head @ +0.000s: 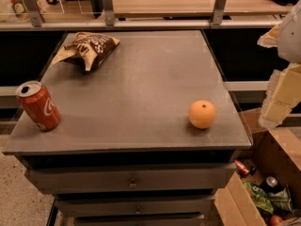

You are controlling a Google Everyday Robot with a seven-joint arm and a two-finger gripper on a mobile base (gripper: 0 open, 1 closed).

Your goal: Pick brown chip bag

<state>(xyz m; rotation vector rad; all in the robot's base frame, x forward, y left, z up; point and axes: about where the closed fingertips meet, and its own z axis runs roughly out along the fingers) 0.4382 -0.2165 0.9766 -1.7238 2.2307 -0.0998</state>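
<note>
Grey matte cabinet top (141, 84): brown chip bag (89, 48) lies crumpled at the far left corner, foil, tan edges, white lettering unreadable. My gripper (278, 100) hangs off the right edge, blurred, cut by the frame, well apart from the bag; it's spread wide open. Red soda can (38, 106) front left, round orange (202, 114) front right.

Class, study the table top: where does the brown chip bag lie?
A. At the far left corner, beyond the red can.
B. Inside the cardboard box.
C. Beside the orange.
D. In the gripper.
A: the brown chip bag lies at the far left corner of the table, beyond the red can; the gripper hangs off the right side, apart from it.
</note>
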